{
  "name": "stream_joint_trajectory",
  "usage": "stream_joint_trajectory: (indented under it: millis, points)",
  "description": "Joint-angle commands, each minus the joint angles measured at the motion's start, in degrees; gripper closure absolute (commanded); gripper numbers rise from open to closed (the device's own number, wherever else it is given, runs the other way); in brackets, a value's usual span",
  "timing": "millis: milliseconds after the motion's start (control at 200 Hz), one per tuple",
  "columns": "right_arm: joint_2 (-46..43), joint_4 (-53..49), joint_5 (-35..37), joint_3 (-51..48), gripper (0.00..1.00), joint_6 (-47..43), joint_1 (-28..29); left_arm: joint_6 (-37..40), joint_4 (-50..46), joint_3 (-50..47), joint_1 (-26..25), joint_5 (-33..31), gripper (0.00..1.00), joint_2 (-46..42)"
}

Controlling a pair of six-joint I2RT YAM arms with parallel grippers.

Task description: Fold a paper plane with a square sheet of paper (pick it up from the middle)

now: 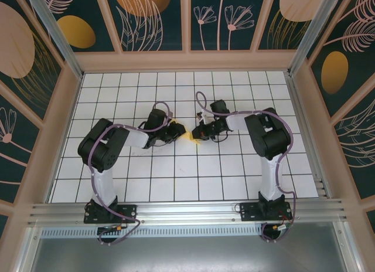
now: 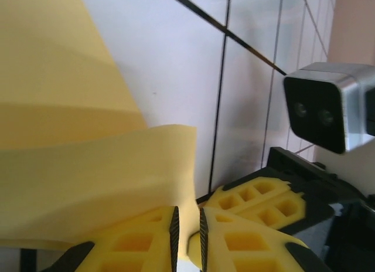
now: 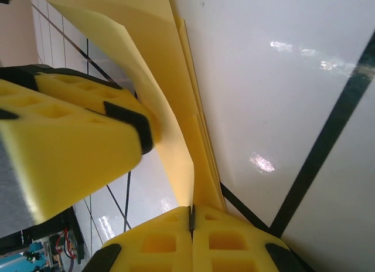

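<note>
Over white tabletop (image 1: pixel 176 166), found paper (image 2: pixel 70 166) held up mid-grid between end effectors. Right end effector (image 3: pixel 191 208): clamped on folded edge. Left end effector (image 2: pixel 188 216): nearly closed at edge, grip unclear. Judged light, floppy, easily torn; best pinched along creases.

Saw pale yellow on the sheet of paper (image 2: pixel 76 143), bright yellow with black pads on the left gripper (image 2: pixel 188 222), black gridlines across the white desk (image 1: pixel 176 172).
</note>
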Motion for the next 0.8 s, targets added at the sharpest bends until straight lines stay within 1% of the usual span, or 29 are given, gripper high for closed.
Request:
stream_joint_trajectory:
  millis: [0,50,190,300,360,716,796]
  points:
    - [2.45,-3.24,4.14,-0.02,0.98,0.0,-0.08,1.39,-5.17,2.13,-0.23,-2.41,0.81,2.07]
    - [1.96,-3.36,4.03,0.07,0.97,-0.03,-0.01,1.57,-7.47,2.63,-0.23,-3.85,0.81,2.58]
    - [-1.22,-3.36,3.45,0.09,0.9,-0.1,-0.08,1.37,-11.96,3.65,-0.23,-6.85,0.83,3.56]
    - [-4.35,-4.16,4.62,-0.58,0.83,-0.86,-0.03,1.18,-14.03,4.04,-0.23,-8.48,0.83,3.68]
    - [-5.43,-4.54,4.82,-1.22,0.82,-1.67,-0.07,1.08,-14.73,4.21,-0.23,-8.95,0.83,3.76]
    - [-3.77,-6.0,5.19,-2.16,0.82,-3.87,-0.01,1.02,-15.97,4.62,-0.23,-9.33,0.83,4.28]
    - [-2.88,-6.29,5.71,-1.87,0.88,-3.82,-0.06,1.07,-15.92,4.47,-0.22,-9.33,0.83,4.23]
